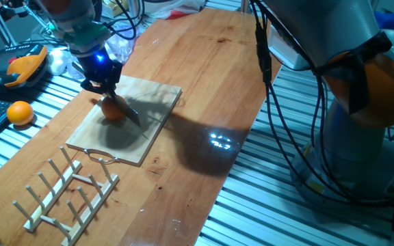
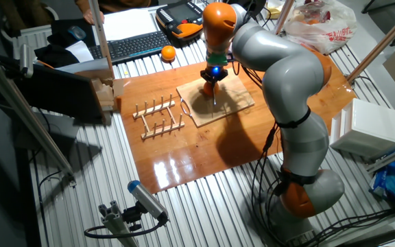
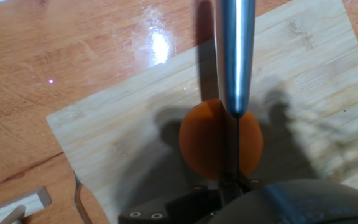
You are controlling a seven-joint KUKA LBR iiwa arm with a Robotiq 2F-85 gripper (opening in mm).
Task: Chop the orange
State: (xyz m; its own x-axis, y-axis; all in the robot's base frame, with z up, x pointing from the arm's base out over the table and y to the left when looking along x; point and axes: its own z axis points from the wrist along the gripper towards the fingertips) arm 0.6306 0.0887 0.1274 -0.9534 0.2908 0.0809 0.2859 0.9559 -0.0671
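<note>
A wooden rack [image 1: 67,193] with upright pegs is seen at the lower left of one fixed view, just beside a pale cutting board [image 1: 130,123]. A second whole orange fruit [image 1: 20,113] is placed at the left edge, below an orange-and-black handheld device [image 1: 20,68]. A keyboard [image 2: 132,45] is seen in the other fixed view.

Lit brightly from above. Shiny white glare on the glossy brown wooden tabletop [image 1: 219,141], seen again as a bright spot near the top of the hand view. Big dark shadow of the grey robot arm [image 2: 290,75] spread over the pale square wooden chopping board [image 1: 152,102]. Small blue glow above the black two-finger gripper [image 1: 105,85]. Long silver knife handle [image 3: 234,50] close up, soft and out of focus. Small round orange fruit [image 3: 205,138] fairly sharp but partly in shadow. Fixed views a bit grainy.
</note>
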